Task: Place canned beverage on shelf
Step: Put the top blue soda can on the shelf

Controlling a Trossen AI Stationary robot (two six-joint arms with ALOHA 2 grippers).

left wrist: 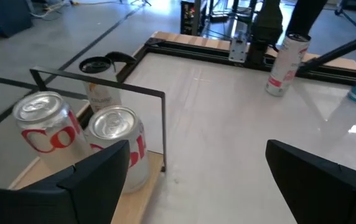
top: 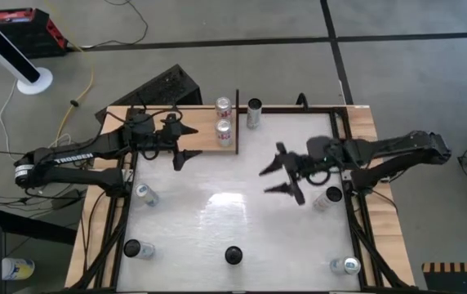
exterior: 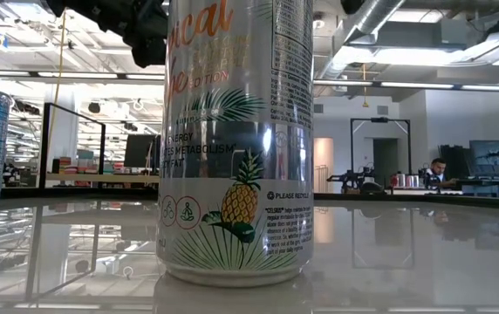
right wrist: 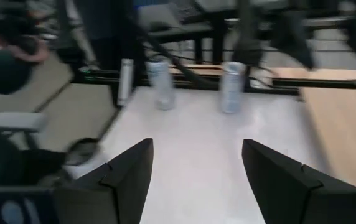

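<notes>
The shelf [top: 205, 135] is a pale wooden board at the table's far left, with a thin black upright [top: 237, 122] along its right edge. Two red-and-white cans [top: 224, 106] [top: 224, 131] stand upright on it, and show again in the left wrist view [left wrist: 41, 121] [left wrist: 117, 134]. My left gripper [top: 189, 145] hovers open just short of the shelf's near end, nothing between its fingers [left wrist: 97, 177]. My right gripper [top: 266, 181] hangs open and empty above the middle of the table, its fingertips toward the table's left; its wrist view [right wrist: 196, 171] is blurred.
A dark-topped can [top: 254, 111] stands on the white table just right of the upright. More cans stand at the left [top: 145, 194], near left [top: 135, 249], near middle [top: 233, 255], right [top: 327, 198] and near right [top: 346, 265]. The pineapple-printed can [exterior: 232, 139] fills the low view.
</notes>
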